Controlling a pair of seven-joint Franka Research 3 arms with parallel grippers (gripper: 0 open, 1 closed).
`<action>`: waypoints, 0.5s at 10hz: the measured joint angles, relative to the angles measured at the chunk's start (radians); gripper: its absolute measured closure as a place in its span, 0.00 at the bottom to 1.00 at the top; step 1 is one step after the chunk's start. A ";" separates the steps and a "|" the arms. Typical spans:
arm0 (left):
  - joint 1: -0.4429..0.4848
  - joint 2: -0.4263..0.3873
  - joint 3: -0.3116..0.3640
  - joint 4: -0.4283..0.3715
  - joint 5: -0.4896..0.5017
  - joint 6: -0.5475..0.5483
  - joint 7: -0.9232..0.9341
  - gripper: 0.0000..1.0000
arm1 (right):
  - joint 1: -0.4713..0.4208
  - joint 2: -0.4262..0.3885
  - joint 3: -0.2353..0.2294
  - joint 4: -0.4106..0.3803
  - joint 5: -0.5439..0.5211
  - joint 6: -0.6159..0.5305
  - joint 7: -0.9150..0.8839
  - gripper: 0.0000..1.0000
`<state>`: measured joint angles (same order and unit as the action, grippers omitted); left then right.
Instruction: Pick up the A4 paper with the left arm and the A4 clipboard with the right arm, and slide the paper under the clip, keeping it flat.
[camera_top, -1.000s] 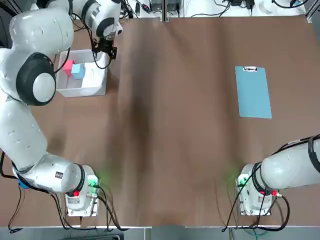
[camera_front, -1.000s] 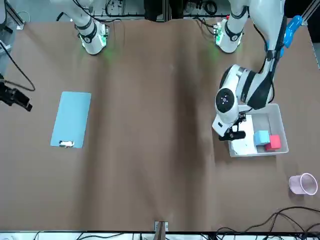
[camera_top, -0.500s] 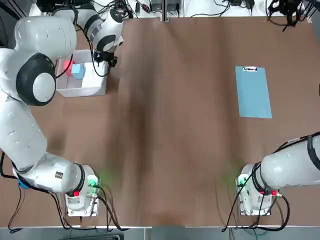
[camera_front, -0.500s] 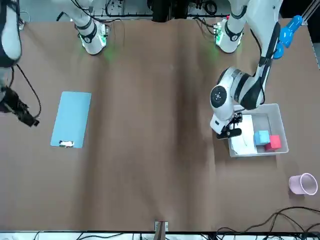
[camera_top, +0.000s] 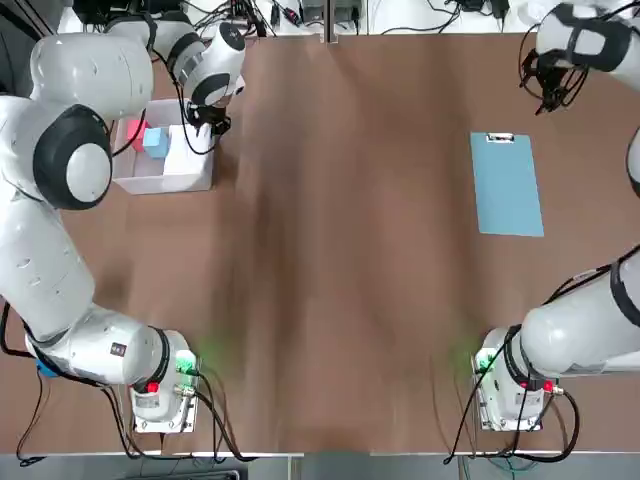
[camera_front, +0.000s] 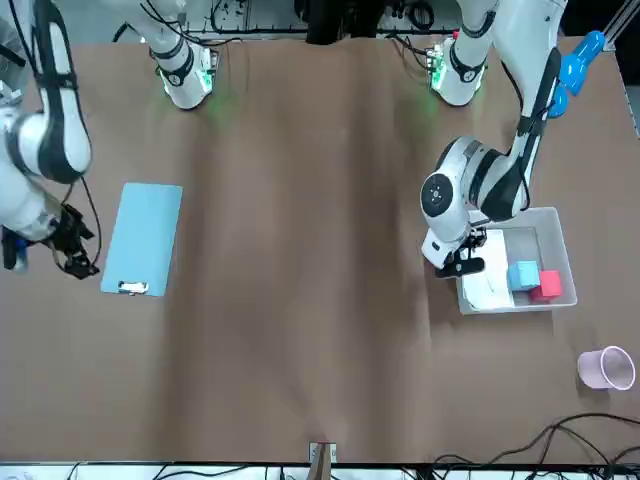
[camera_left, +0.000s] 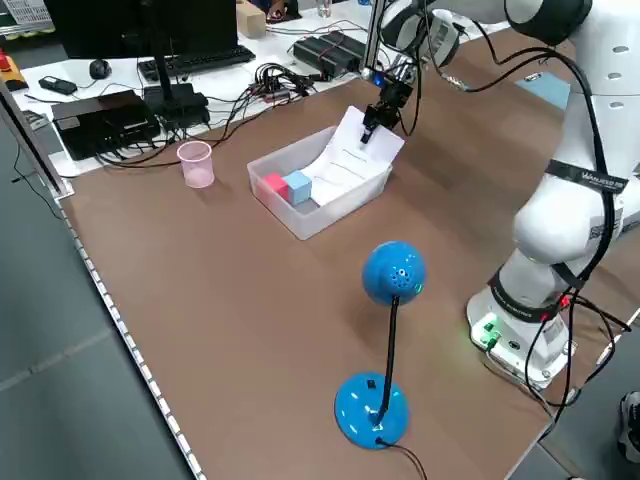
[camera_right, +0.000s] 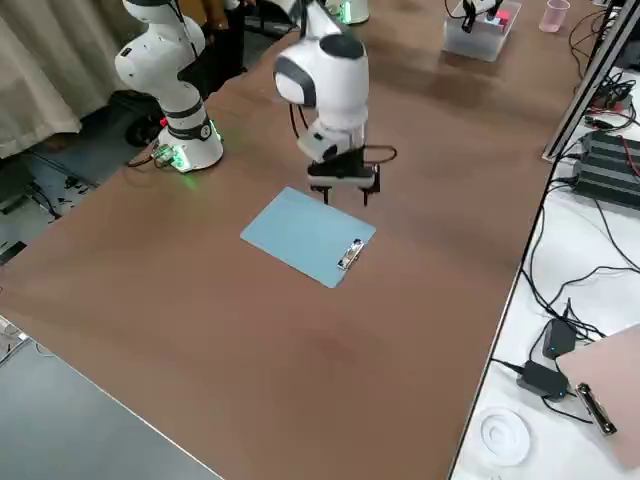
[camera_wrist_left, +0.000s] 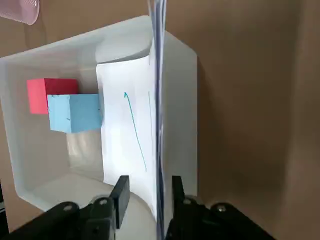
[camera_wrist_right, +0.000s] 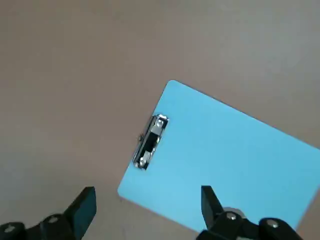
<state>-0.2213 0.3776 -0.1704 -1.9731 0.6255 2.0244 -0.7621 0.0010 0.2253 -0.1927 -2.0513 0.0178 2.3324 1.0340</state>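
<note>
The A4 paper (camera_wrist_left: 125, 135) leans inside a clear bin (camera_top: 160, 182) at the table's far left, its top edge rising above the rim (camera_left: 350, 150). My left gripper (camera_wrist_left: 147, 192) straddles that edge, with the fingers narrowed but a gap still showing on one side. The light blue A4 clipboard (camera_top: 507, 185) lies flat at the far right, its silver clip (camera_wrist_right: 150, 141) at the far end. My right gripper (camera_wrist_right: 147, 210) hovers open above the table just off the clip end (camera_front: 70, 260), touching nothing.
A red block (camera_wrist_left: 47, 92) and a blue block (camera_wrist_left: 75, 112) sit in the bin beside the paper. A pink cup (camera_front: 606, 367) stands beyond the bin, and a blue stand with a ball head (camera_left: 393, 272) near the left base. Cables line the far edge.
The right arm has come down beside the clipboard's clip end. The left gripper shifted to the paper's edge and its fingers narrowed.
</note>
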 joint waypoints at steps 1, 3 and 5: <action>0.000 0.000 0.000 0.000 0.000 0.001 0.000 0.67 | -0.001 0.052 0.000 -0.007 0.000 0.057 0.057 0.09; 0.000 0.000 0.000 0.001 0.001 0.005 0.000 0.82 | -0.001 0.143 0.000 -0.012 0.000 0.147 0.124 0.10; 0.001 -0.003 0.001 0.008 0.001 0.005 0.000 0.99 | -0.001 0.213 0.001 -0.012 0.010 0.233 0.176 0.11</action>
<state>-0.2200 0.3741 -0.1699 -1.9651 0.6266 2.0297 -0.7621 -0.0002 0.4387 -0.1913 -2.0636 0.0281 2.5658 1.2097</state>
